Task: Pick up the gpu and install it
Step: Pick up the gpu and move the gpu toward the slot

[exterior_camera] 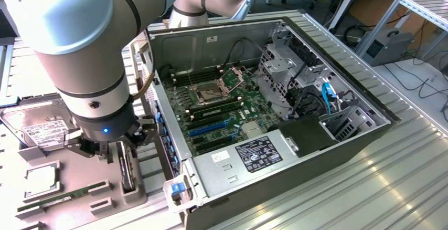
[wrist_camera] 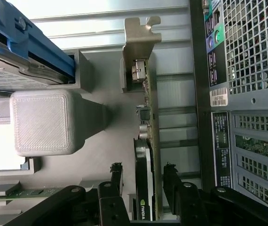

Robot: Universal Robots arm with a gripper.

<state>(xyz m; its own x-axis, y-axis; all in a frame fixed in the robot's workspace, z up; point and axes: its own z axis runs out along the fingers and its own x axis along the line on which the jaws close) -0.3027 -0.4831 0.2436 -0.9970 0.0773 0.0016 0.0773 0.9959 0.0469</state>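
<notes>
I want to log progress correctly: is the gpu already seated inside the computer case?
No, the gpu stands on edge on the grey tray beside the case, between the fingers of the open pincer.

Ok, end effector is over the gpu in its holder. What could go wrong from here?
The end effector straddles the gpu with jaws open; closing against the black cooler may tilt the card. The card stands on edge in the grey holder; a skewed lift may bind. The case wall sits close beside; the bracket could catch it.

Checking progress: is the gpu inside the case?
No, out: the gpu stands on edge in the grey tray beside the case, open gripper astride it.
</notes>
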